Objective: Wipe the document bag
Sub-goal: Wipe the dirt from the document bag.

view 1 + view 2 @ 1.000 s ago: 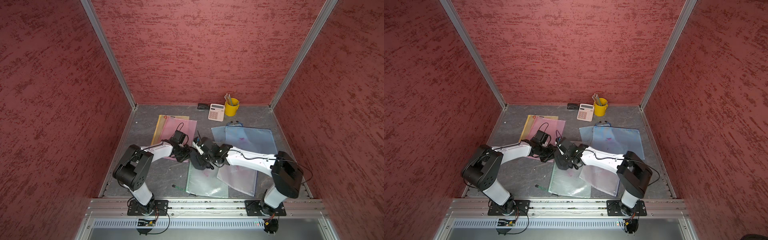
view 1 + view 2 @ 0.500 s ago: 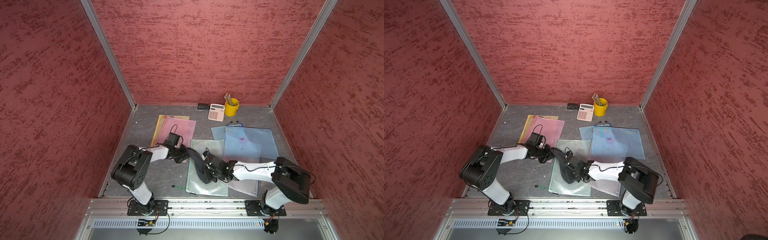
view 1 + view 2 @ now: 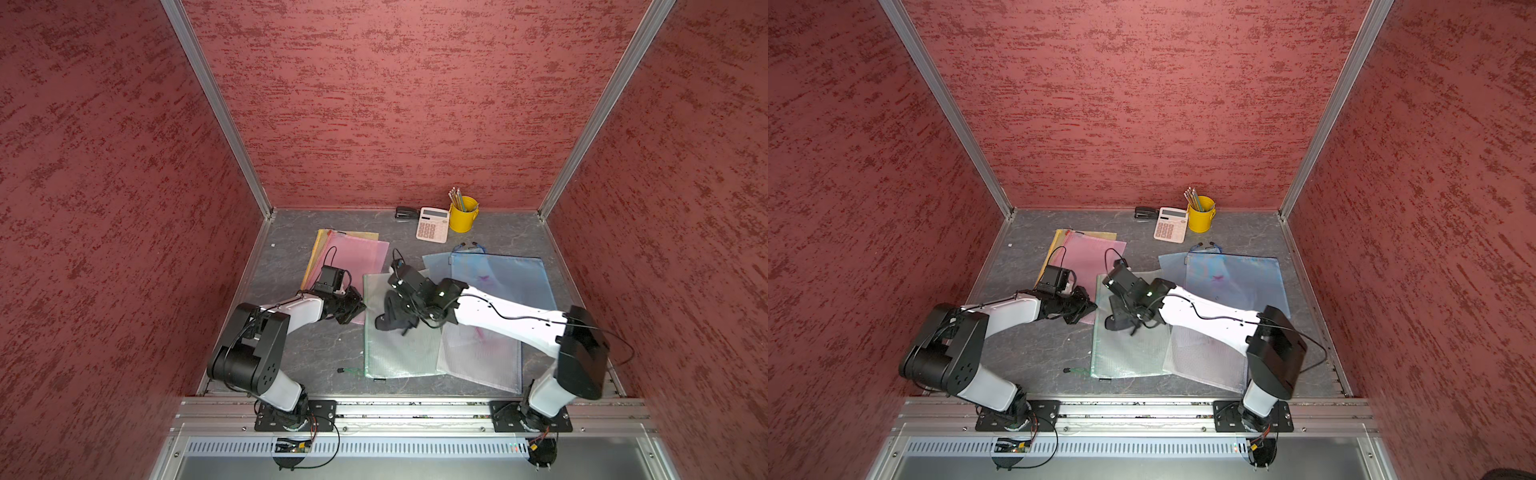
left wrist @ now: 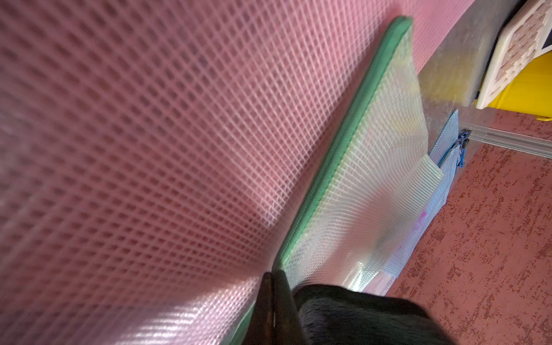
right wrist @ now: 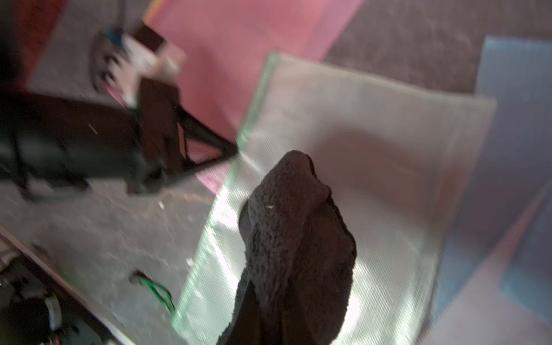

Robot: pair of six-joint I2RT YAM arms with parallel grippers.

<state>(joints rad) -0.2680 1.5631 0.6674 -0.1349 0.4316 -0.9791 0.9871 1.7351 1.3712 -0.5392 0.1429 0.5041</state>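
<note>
In both top views the green-edged document bag (image 3: 395, 353) lies flat on the table (image 3: 307, 353), toward its front edge and about midway between its left and right edges. The bag's back-left corner meets a pink bag (image 3: 357, 257), and its right side meets a clear bag (image 3: 478, 361); I cannot tell which of those two is on top. My right gripper (image 3: 399, 311) is clenched on a dark cloth (image 3: 388, 320) over the bag's back half, and the left gripper (image 3: 355, 308) sits with its tip at the bag's left edge. From the left wrist I see the fingers (image 4: 271, 301) pinched shut on the green zip binding (image 4: 343, 149). From the right wrist the bunched cloth hides the fingertips, and the bag's surface under it looks glossy. I judge the bag to be light, thin, floppy and slick, so it would likely skate across the table under a stroke. The bound zip edge is probably its firmest part and the place to pin it. The cloth is soft, so I would grip it by the bunch.
</note>
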